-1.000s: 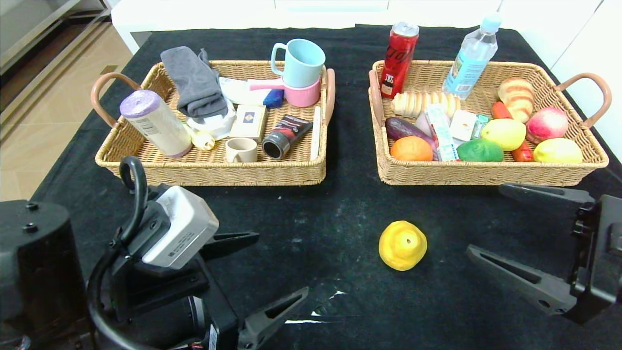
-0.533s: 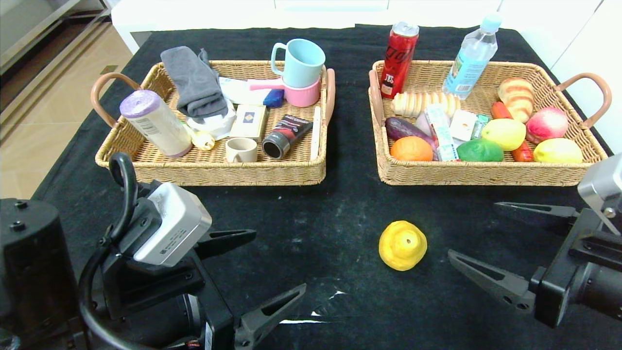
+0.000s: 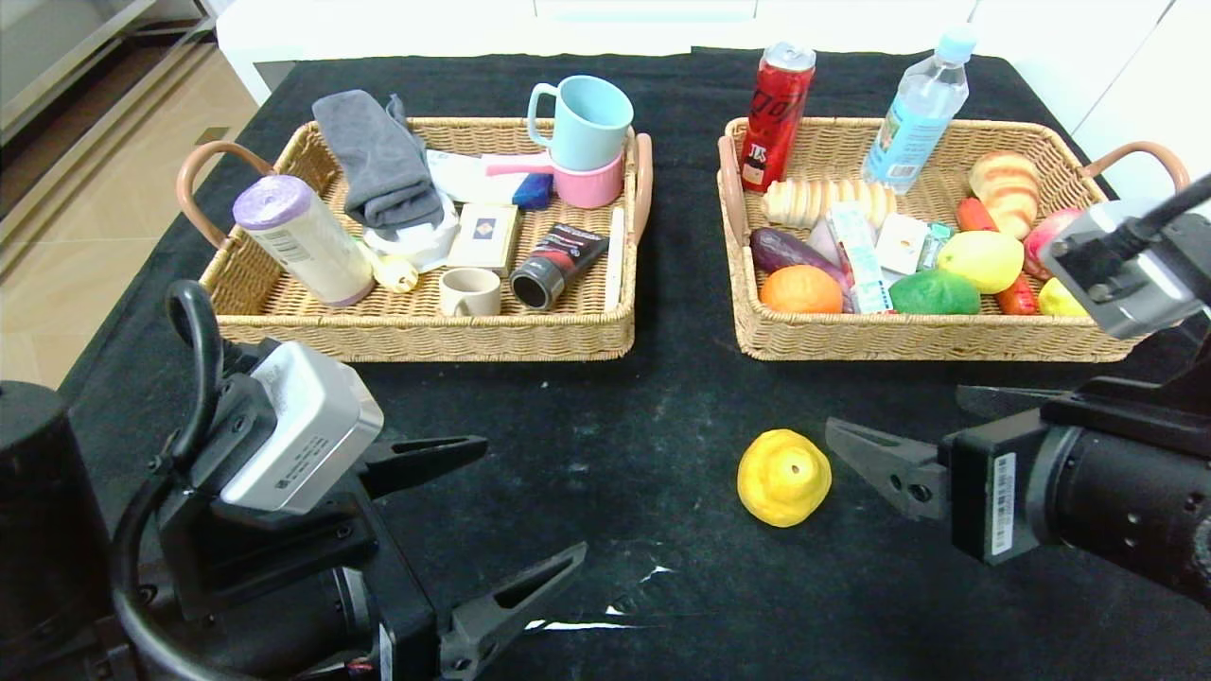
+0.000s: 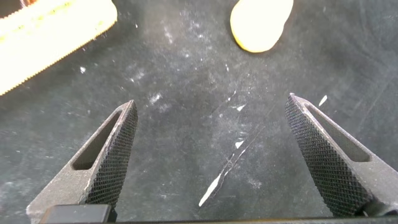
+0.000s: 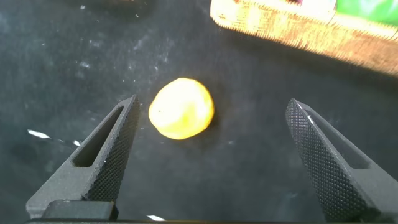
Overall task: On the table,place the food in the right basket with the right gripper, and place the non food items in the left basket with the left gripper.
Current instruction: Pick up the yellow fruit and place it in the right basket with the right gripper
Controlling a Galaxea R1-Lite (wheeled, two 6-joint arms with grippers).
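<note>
A bumpy yellow fruit lies alone on the black table, in front of the right basket. My right gripper is open just to the right of it, its near finger still above and short of the fruit. In the right wrist view the fruit lies near one finger of the open right gripper. My left gripper is open and empty over bare cloth at the front left. The left basket holds the black and red tube, cream cup and white marker.
The right basket holds a lemon, gum pack, other fruit, bread, a red can and a water bottle. The left wrist view shows the fruit ahead and a wicker basket edge.
My right arm has swung left toward the yellow fruit, but its open fingers are still above and short of the fruit. My left arm has drifted slightly left. The fruit has not moved.
</note>
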